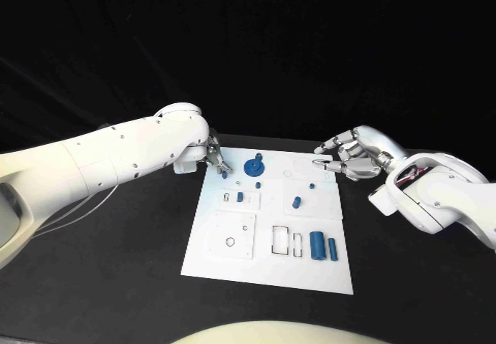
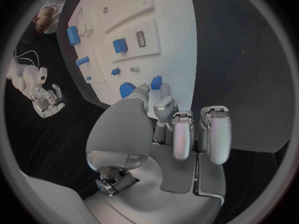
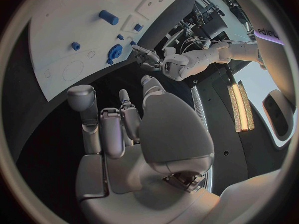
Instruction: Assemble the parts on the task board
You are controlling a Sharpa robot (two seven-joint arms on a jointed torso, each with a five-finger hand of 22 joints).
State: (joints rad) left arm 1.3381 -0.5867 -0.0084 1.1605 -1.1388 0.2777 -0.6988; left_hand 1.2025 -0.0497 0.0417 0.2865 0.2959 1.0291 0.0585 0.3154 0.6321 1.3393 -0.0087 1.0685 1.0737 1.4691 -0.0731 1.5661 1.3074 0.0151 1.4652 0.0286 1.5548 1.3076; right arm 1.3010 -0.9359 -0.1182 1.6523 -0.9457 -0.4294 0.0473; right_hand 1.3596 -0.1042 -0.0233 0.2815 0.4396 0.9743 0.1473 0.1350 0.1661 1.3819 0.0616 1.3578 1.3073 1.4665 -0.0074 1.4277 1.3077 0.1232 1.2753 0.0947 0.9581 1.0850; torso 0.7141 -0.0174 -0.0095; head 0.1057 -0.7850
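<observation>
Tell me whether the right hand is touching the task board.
Apart. In the right wrist view the right hand hangs over black table, with a dark strip between its fingertips and the task board edge; the head view shows them above the board's corner.

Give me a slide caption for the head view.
Left hand pinches a small blue part at the white task board; right hand hovers with fingers curled.

the room is dark and the black table (image 1: 124, 272) soaks up the light. light falls from above on the white task board (image 1: 269, 265), which looks very bright, almost washed out. the arms shine too. the wrist views are round, with bent edges. a bright lamp strip (image 3: 239, 107) glows there.
</observation>
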